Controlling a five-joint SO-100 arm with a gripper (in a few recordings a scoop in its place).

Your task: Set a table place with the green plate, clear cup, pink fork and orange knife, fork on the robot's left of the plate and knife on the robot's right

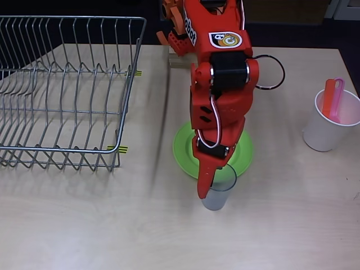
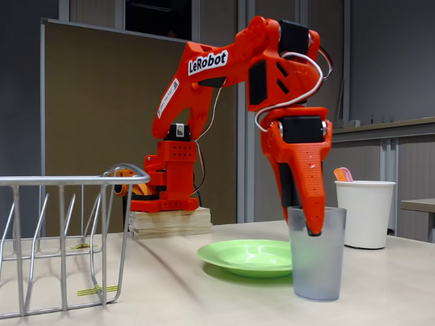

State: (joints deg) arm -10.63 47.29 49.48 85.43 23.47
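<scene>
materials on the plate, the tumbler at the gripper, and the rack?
Green plate: likely plastic, smooth with a soft sheen, uniform lime colour. Clear cup: likely plastic, frosted greyish translucent; the gripper tip shows in front of its wall. Dish rack: metal wire, shiny silver, thin bent rods.

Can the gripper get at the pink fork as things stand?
Probably not yet: the gripper is at the clear cup, fingers outside it, and the pink fork stands beside the orange knife in the white cup.

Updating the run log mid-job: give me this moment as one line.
gripper: fingers outside clear cup wall, grip unclear | cup: upright on table, beside green plate | pink fork, orange knife: in white cup
</scene>
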